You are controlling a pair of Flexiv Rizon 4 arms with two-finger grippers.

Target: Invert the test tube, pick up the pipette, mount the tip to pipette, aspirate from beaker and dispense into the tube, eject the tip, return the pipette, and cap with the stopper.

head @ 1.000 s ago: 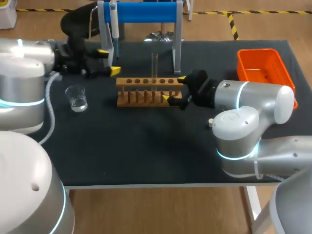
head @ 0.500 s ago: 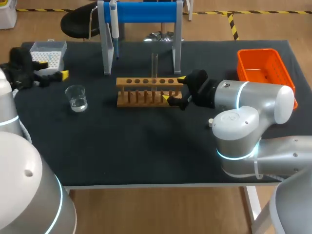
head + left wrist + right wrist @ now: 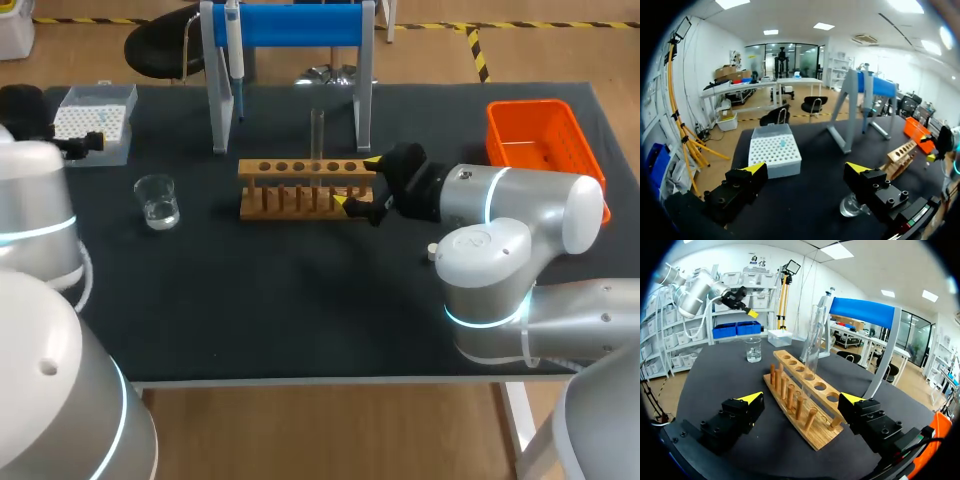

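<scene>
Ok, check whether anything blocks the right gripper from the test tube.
Nothing visible does. The open right gripper sits at the end of the wooden rack; the test tube stands upright in it, with only empty holes between them.

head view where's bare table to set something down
Free: black mat in front of the wooden tube rack and glass beaker; also between the blue pipette stand and orange basket. Crowded: the rack's right end, by the right gripper.
</scene>
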